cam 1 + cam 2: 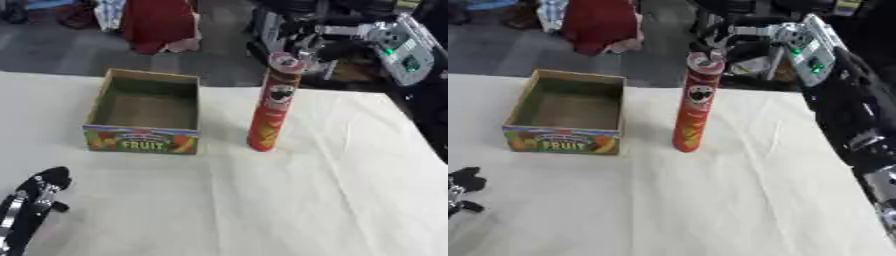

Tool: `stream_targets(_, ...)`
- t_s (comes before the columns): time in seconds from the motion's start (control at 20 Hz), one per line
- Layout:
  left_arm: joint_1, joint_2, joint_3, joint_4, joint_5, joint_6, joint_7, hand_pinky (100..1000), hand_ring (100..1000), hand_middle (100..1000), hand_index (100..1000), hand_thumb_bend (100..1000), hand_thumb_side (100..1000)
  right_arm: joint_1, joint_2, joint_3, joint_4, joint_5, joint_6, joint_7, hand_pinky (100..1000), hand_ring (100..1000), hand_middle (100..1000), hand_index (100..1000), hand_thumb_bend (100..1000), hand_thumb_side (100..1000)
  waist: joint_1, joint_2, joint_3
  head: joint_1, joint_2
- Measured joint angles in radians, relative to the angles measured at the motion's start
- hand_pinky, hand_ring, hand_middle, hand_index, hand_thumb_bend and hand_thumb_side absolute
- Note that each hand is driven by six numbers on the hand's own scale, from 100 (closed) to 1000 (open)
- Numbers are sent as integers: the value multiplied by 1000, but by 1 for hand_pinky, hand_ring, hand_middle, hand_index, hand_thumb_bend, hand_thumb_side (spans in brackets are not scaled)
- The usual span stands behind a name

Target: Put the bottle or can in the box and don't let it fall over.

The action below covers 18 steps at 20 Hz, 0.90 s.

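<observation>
The red can [272,102] stands upright, long axis vertical, right of the box [144,111], my right hand's [732,47] fingers open beside its top.

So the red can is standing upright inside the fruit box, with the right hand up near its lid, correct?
Not inside. The red can stands upright on the white tablecloth, to the right of the empty fruit box, as the left eye view shows. The right hand is indeed near its lid.
</observation>
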Motion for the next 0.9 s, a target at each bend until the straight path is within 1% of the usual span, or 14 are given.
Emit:
stream_targets(0.3, 0, 0, -2, 0, 0, -1, -2, 544, 767, 657, 825, 575, 855, -17, 33, -2, 41, 35, 0, 0, 845, 949, 1000, 1000, 100, 944, 1, 0, 0, -6, -2)
stream_targets(0.65, 0, 0, -5, 0, 0, 0, -2, 545, 767, 657, 825, 572, 857, -19, 39, 1, 42, 51, -15, 17, 849, 948, 1000, 1000, 104, 968, 2, 0, -1, -12, -8)
stream_targets(0.9, 0, 0, -5, 0, 0, 0, -2, 545, 768, 658, 825, 572, 857, -19, 39, 15, 28, 61, -21, 43, 863, 959, 1000, 1000, 163, 956, 2, 0, -2, -14, -8)
